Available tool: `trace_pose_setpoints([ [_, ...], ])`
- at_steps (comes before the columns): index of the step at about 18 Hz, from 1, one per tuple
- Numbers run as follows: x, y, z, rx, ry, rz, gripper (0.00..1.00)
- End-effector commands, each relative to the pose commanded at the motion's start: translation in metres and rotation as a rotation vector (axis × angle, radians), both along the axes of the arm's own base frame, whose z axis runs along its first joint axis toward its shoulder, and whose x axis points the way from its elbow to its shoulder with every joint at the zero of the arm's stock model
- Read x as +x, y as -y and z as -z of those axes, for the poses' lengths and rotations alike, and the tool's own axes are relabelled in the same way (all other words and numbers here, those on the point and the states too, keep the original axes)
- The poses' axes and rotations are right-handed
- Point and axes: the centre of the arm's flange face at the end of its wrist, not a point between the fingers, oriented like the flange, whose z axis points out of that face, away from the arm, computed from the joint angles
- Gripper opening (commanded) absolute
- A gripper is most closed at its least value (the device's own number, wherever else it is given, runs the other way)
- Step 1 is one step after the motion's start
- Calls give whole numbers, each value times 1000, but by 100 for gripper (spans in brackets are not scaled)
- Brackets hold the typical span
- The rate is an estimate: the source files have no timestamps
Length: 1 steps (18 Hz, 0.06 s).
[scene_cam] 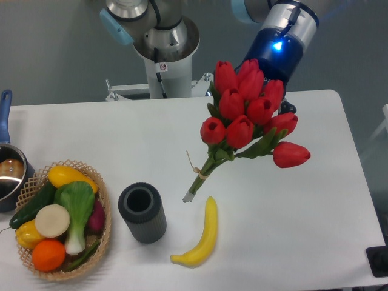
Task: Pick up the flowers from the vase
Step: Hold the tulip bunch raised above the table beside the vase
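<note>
Flowers (251, 118) hang in the air over the middle of the desk (315, 206), clear of the vase (142, 213) near the front edge. The tool (276, 112) is behind the buds, holding the flowers. One bud leans outward; a loose hold could drop the bunch onto the banana (202, 234).

Bright, even light; soft shadows, pic maybe slightly blurry.

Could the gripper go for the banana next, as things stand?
Probably not yet. The gripper is behind the flowers it carries, so it looks occupied. The banana itself lies open on the table, right of the empty vase, with nothing over it.
</note>
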Motion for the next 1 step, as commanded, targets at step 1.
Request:
trace_pose_setpoints([
  [1,0,-1,-1,-1,-2,1,34],
])
